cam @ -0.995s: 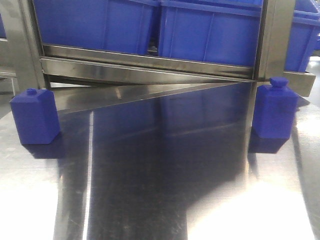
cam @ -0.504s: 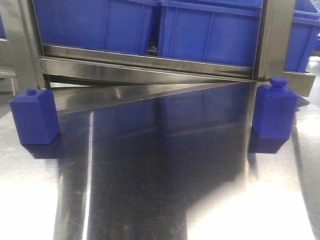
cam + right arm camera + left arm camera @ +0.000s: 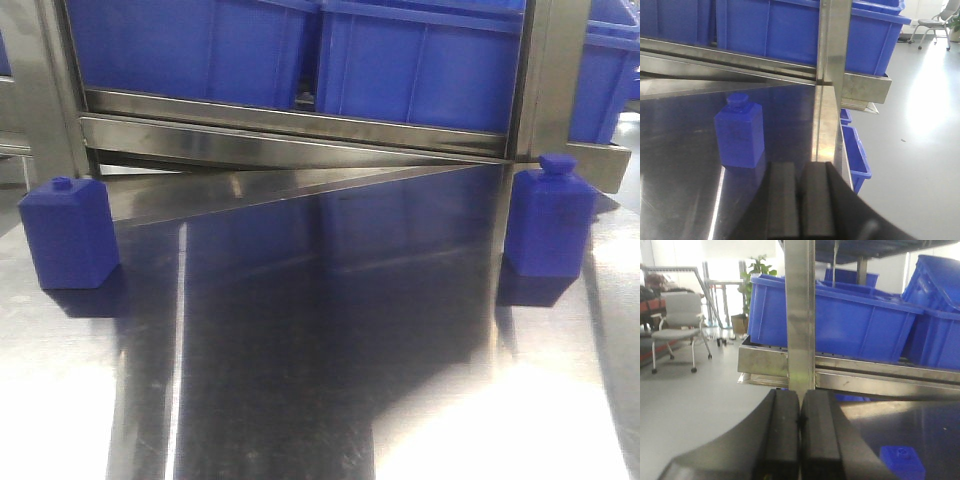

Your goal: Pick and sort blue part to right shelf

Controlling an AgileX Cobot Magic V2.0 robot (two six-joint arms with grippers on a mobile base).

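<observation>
front-facing: glossy steel table [image 3: 300, 400] (grey floor [image 3: 920, 125] beside)

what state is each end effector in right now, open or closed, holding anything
Left end effector: closed, holding nothing.
Right end effector: closed, holding nothing.

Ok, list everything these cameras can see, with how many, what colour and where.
blue parts: 2, blue, upright on the table, one at its left edge, one at its right edge by a rack post
bins: at least 3, blue, on the rack behind the table
low bins: 2 showing, blue, below the table's right edge
rack: 1, stainless steel, behind the table
table: 1, shiny steel
chairs: 1 in each wrist view, pale, on the floor
plant: 1, green, behind the left-side bin
left gripper: 1, black, shut, empty
right gripper: 1, black, shut, empty
</observation>
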